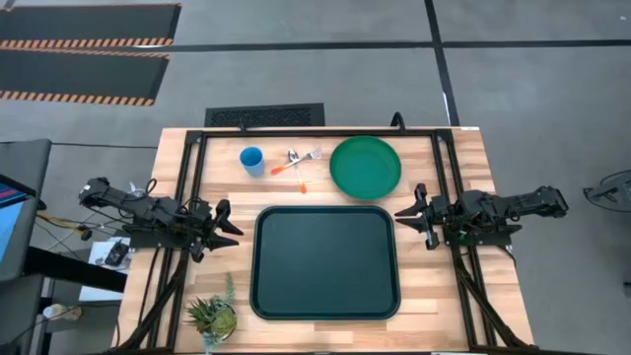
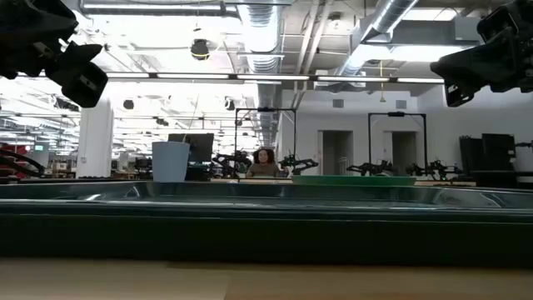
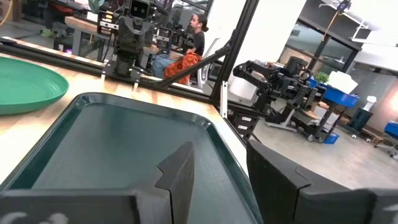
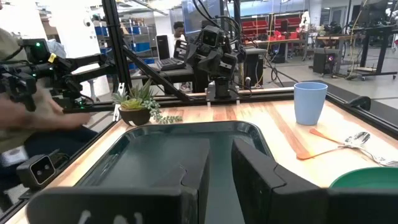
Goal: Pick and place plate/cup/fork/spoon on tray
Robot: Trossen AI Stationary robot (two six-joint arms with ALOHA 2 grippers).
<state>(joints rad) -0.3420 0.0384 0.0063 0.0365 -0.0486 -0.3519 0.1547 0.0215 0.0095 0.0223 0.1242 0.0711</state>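
Nearest, on the wooden counter (image 1: 444,296), lies the large dark-green rectangular tray (image 1: 326,262), bare, flanked by the spread left pincer (image 1: 228,228) and spread right pincer (image 1: 410,218); beyond sit small light-blue plastic cup (image 1: 252,160), orange-handled spoon (image 1: 286,165), orange-handled fork (image 1: 302,170) and round green plate (image 1: 366,166).

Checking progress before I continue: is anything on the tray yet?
No, the tray holds nothing; the plate lies on the table beyond it.

Tray (image 1: 326,263) mid-bench, bare. Cup (image 1: 252,160), fork (image 1: 305,158), spoon (image 1: 296,166), plate (image 1: 366,166) behind it. Both hands flank tray.
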